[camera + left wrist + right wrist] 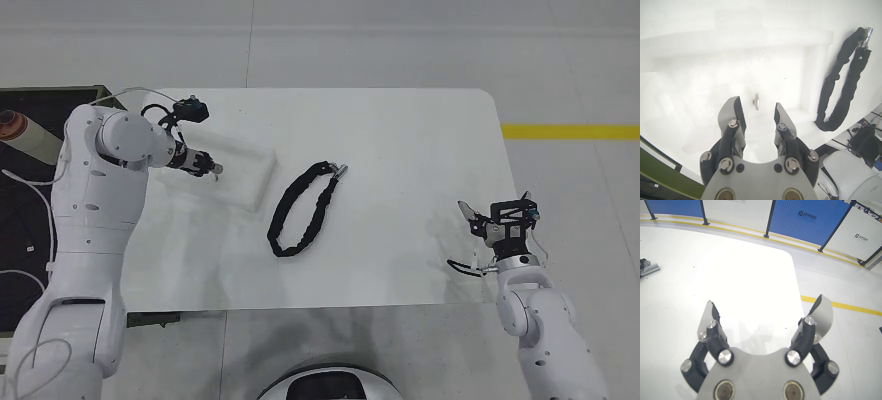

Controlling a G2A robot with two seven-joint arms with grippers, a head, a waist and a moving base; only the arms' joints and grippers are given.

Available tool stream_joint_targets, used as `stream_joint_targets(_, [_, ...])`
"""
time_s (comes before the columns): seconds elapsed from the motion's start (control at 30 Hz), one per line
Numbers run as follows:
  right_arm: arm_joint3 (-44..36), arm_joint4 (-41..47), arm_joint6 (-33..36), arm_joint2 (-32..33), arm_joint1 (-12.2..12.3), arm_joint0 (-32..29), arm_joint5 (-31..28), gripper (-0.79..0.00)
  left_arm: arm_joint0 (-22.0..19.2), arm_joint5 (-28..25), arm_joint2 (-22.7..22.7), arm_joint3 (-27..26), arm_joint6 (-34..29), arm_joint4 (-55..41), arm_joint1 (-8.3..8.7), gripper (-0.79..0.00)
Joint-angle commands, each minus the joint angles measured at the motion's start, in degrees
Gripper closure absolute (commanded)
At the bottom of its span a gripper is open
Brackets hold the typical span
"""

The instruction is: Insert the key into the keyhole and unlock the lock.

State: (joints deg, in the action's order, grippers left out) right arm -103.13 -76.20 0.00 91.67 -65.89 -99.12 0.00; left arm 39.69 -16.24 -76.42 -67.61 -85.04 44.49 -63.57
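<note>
Left gripper [758, 101]: jaws part-open, empty, key [756, 101] just ahead between them, untouched. Key: small flat metal tab, upright in white foam block [250, 172], at 10 o'clock on table [400, 130]. Right gripper [457, 236]: spread wide, empty, 4 o'clock edge. Lock [300, 212]: black fabric-sleeved chain loop, chrome cylinder, centre. Judged: grasp, insertion and turning all outstanding.

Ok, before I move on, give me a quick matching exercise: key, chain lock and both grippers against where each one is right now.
Things:
1. key
2. chain lock
3. left gripper
4. right gripper

Places and states:
a. open and empty over bare table, near its edge
b. lying in a black loop mid-table
c. upright on the white foam block
d. open over the foam block, jaws either side of the key

Pairs: 1-c, 2-b, 3-d, 4-a
</note>
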Motion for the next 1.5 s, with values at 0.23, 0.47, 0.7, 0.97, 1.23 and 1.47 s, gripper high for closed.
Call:
stream_joint_targets(0.23, [0.00,0.00,0.00,0.00,0.00,0.00,0.00,-0.785,-2.13,-0.07,2.41,3.56,1.59,-0.77,-0.13,-0.231])
stream_joint_targets(0.47, [0.00,0.00,0.00,0.00,0.00,0.00,0.00,-0.785,-2.98,-0.25,3.20,4.95,1.99,-1.58,0.00,0.000])
stream_joint_targets(0.7, [0.00,0.00,0.00,0.00,0.00,0.00,0.00,-0.785,-2.41,1.41,1.78,1.56,2.13,-2.41,0.65,0.000])
stream_joint_targets(0.97, [0.00,0.00,0.00,0.00,0.00,0.00,0.00,-0.785,4.62,3.37,-4.79,-14.83,3.39,-0.09,2.82,0.000])
stream_joint_targets(1.23, [0.00,0.00,0.00,0.00,0.00,0.00,0.00,-0.785,12.68,6.92,-16.95,-20.90,12.32,-20.43,3.70,0.000])
stream_joint_targets(1.47, [0.00,0.00,0.00,0.00,0.00,0.00,0.00,-0.785,12.62,1.98,-21.19,-3.22,14.49,-52.37,3.18,0.000])
